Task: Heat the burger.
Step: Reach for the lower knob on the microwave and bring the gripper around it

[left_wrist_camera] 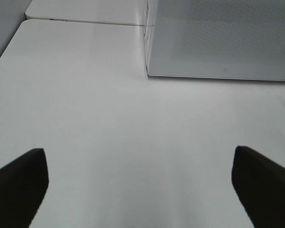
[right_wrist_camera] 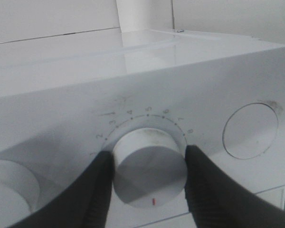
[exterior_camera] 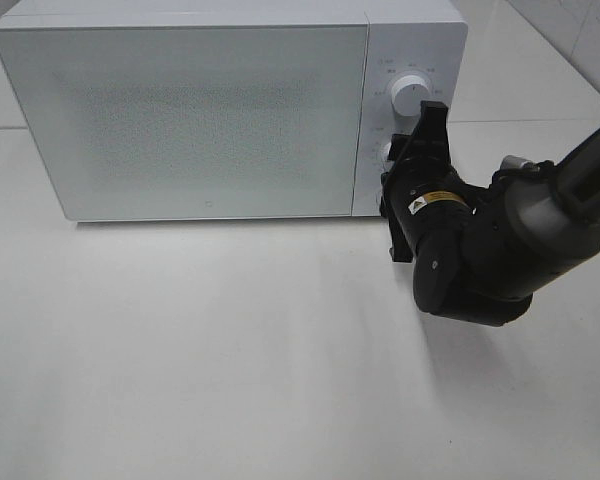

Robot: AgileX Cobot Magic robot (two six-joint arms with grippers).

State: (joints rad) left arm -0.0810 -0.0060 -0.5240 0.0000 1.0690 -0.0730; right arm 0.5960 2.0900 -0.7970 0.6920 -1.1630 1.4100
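Note:
The burger is out of view. The white microwave (exterior_camera: 210, 110) stands at the back of the table with its door shut. My right gripper (exterior_camera: 400, 158) reaches the control panel and is shut on the lower dial (right_wrist_camera: 149, 173). One black finger (right_wrist_camera: 97, 190) presses each side of the dial. The dial is white with a red mark and numbers around it. My left gripper (left_wrist_camera: 140, 185) is open above bare table, with nothing between its fingers, and does not show in the exterior view. The microwave door (left_wrist_camera: 218, 42) lies ahead of it.
An upper white knob (exterior_camera: 410, 90) sits above the held dial. A round recess (right_wrist_camera: 251, 130) is beside the dial on the panel. The white table (exterior_camera: 230, 350) stretches in front of the microwave. The right arm's bulky wrist (exterior_camera: 470, 250) hangs before the panel.

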